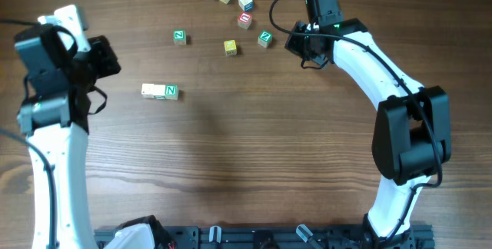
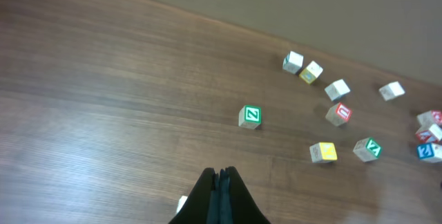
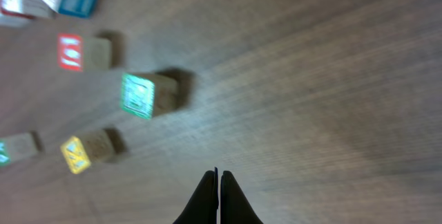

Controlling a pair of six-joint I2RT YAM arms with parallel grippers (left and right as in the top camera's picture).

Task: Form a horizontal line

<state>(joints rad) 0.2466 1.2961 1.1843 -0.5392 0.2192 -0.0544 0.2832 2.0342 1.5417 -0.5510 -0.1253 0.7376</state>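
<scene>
The horizontal line (image 1: 159,91) stood three cubes long near the left edge, with loose cubes (image 1: 244,20) along the far edge probably awaiting adding, while the left gripper (image 2: 221,182) and right gripper (image 3: 219,182) were both clamped together, empty.

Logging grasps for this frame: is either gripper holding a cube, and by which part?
Nothing is held. The left gripper and the right gripper each show fingers closed together with no cube between them. The horizontal line lies apart from both.
</scene>
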